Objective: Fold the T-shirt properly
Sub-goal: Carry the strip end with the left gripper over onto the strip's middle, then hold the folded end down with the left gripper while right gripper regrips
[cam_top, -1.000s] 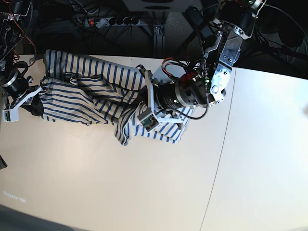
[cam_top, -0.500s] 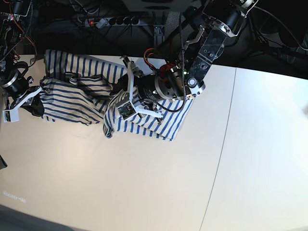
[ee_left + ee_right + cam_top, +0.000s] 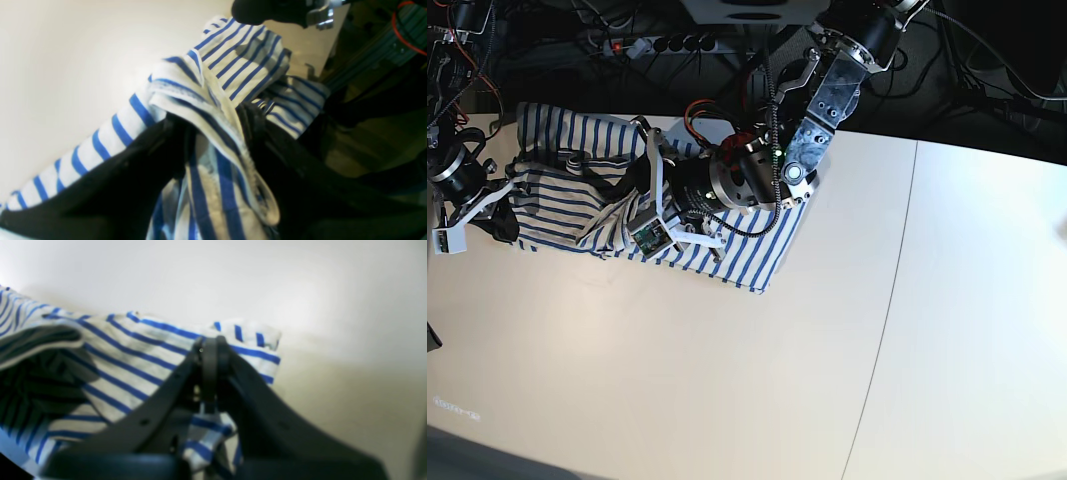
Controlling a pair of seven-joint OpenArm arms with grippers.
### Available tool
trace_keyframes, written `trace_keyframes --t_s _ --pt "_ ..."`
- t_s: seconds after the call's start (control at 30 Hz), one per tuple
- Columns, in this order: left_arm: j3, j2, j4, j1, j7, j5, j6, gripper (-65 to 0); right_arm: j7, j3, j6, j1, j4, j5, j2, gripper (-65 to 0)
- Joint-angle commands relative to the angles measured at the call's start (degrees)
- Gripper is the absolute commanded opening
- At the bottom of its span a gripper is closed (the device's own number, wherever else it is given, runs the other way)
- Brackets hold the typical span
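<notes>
Your left gripper (image 3: 213, 133) is part open around a bunched fold of the shirt (image 3: 747, 255), the hemmed edge between its dark fingers (image 3: 146, 146). In the base view it sits over the middle of the cloth. Your right gripper (image 3: 210, 353) is closed tight on a corner of the shirt at the far left, its jaws meeting with striped fabric squeezed between them. The shirt lies crumpled along the back edge of the table (image 3: 727, 400), stretched between the two grippers.
</notes>
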Motion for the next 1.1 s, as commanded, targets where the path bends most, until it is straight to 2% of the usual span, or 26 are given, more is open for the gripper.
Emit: trace_keyframes --t_s 0.0,0.07,0.17,0.2,0.33,0.57,0.7,0.83,0.9,0.97,1.07 --pt "0.11 0.98 0.39 -0.79 -1.73 -1.01 0.37 -37.7 1.27 0.63 4.04 0.46 0.85 0.92 1.14 -65.0" --pt "0.11 0.90 -0.57 -0.79 -1.88 -0.44 0.37 -35.9 1.27 0.63 4.04 0.44 0.85 0.92 1.14 -65.0" --pt "0.11 0.87 -2.40 -0.79 -2.71 1.20 0.37 -24.1 1.27 0.63 4.04 0.44 0.85 0.94 1.14 -65.0" --pt "0.11 0.90 -3.15 -0.79 -3.82 2.32 0.37 -22.5 1.27 0.63 4.02 0.46 0.85 0.96 1.14 -65.0" --pt "0.11 0.85 -4.35 -0.81 -8.33 7.13 0.42 -22.4 1.27 0.63 4.04 0.46 0.85 1.14 1.14 -65.0" --pt "5.97 0.76 -4.35 -0.79 -9.27 13.60 0.50 -22.5 1.31 0.63 4.04 0.46 0.85 1.16 1.14 -65.0" --pt "10.16 0.76 -4.35 -0.81 -9.31 16.46 5.03 -22.5 1.31 0.63 4.02 0.46 0.85 1.16 1.14 -65.0" --pt "10.86 0.76 -3.82 -1.36 -7.67 21.11 9.16 -22.7 1.33 1.03 4.02 0.48 0.87 2.08 1.14 -65.0" --pt "10.86 0.70 -1.99 -1.90 -5.46 21.73 11.56 -22.9 1.33 3.08 4.02 0.48 0.87 4.79 1.14 -65.0" --pt "10.86 -0.13 1.11 -1.97 -3.91 21.40 11.82 -22.9 0.90 6.95 4.04 0.46 0.87 6.54 1.14 -65.0" --pt "10.86 -3.30 4.74 -1.88 -3.82 17.88 11.82 -22.9 -3.45 13.99 4.02 0.44 0.87 8.98 1.44 -65.0"
